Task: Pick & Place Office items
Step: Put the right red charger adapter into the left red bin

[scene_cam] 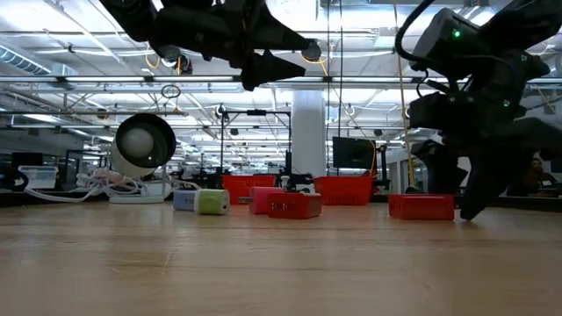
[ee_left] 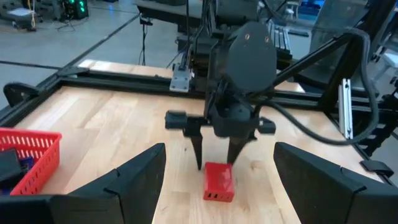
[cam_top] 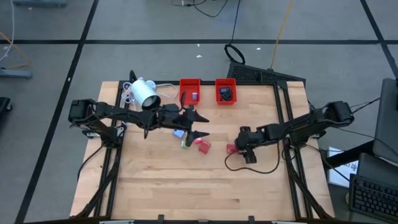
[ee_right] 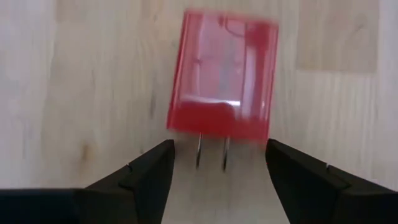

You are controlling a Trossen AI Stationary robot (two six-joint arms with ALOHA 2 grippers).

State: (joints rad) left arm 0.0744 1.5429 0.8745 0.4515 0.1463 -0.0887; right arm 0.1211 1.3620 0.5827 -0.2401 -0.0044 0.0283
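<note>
surface (cam_top: pixel 186 186) lies bare nearest the camera; farther in, right jaws (cam_top: pixel 238 147) stand open just beside a red block (cam_top: pixel 231 149) with two metal prongs. better to centre on its body (prongs clear) before closing. left jaws (cam_top: pixel 198 124) hang open above the cluster of pieces (cam_top: pixel 193 142). trays (cam_top: pixel 189 91) farthest; no legible writing.

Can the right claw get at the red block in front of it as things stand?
Probably yes. The right claw is open and low at the table, with the red block just ahead of its fingertips and nothing between them. The left claw hangs apart.
</note>
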